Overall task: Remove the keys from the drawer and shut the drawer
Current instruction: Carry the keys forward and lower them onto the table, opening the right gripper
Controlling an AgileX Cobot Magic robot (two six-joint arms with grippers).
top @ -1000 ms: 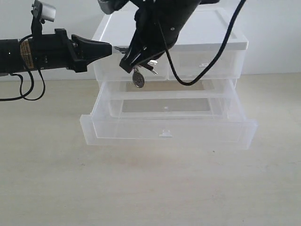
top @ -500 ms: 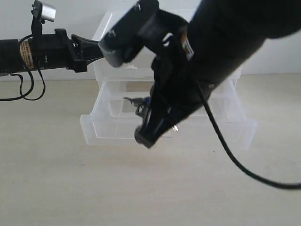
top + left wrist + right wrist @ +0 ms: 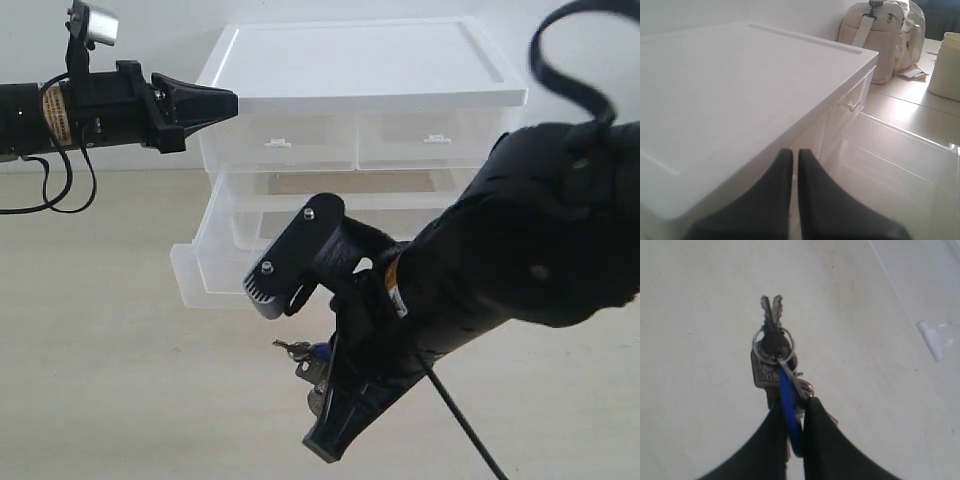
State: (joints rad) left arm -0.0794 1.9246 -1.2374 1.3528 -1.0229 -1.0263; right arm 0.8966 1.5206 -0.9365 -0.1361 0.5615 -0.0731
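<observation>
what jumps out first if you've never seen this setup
The big black right arm fills the front of the exterior view, with the right pincer shut on the keys, low over the table. Behind it the drawer stands pulled out of the white cabinet, and the left pincer hovers shut by the cabinet's top left corner.

Present were: one bunch of keys [image 3: 772, 357]; one full-width drawer [image 3: 205, 275]; two half-width drawers [image 3: 285, 152]; one bag [image 3: 880, 37]; two tools, left tool [image 3: 795, 154] and right tool [image 3: 796, 404].
</observation>
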